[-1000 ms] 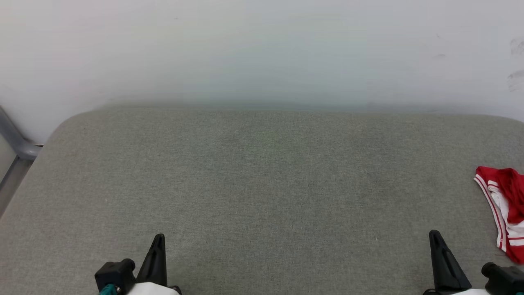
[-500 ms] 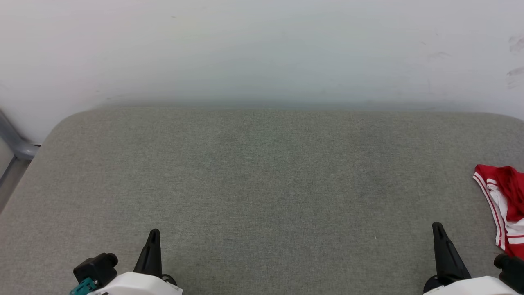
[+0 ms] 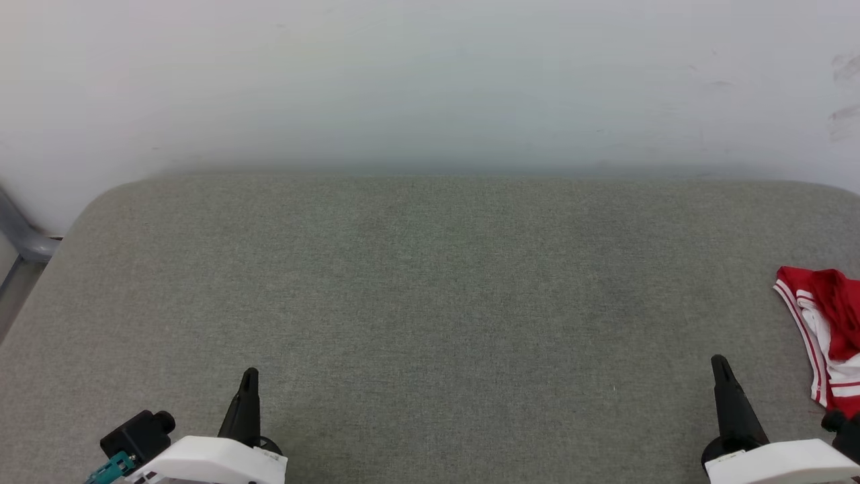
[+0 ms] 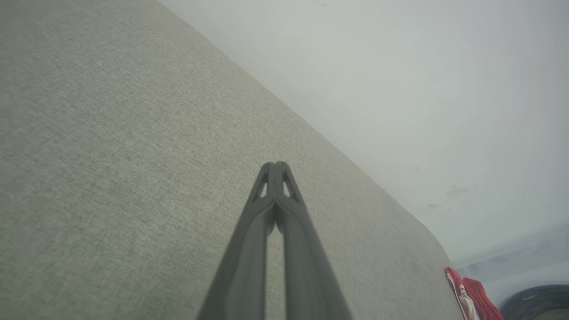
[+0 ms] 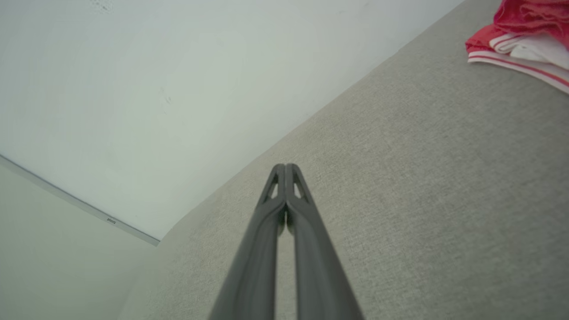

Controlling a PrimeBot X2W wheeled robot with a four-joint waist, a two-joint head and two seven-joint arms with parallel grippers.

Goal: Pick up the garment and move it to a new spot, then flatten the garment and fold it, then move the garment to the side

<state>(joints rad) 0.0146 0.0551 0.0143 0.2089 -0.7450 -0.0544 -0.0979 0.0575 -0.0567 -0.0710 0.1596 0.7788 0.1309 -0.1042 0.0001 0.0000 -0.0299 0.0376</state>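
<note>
Surface (image 3: 430,302): grey woven top with rounded far corners. Its far edge meets a pale wall (image 3: 430,81), and its middle is a broad bare stretch.
Garment (image 3: 830,336): red and white with striped trim, lying bunched at the surface's right edge, partly out of the head view.
Left claw (image 3: 249,376): over the surface's near edge, left side. Fingers pressed together, gripping nothing, pointing toward the far edge.
Right claw (image 3: 719,364): over the surface's near edge, right side. Fingers pressed together, empty, near the garment but not touching it.
Grey metal bar (image 3: 23,235): just past the surface's far left corner.
</note>
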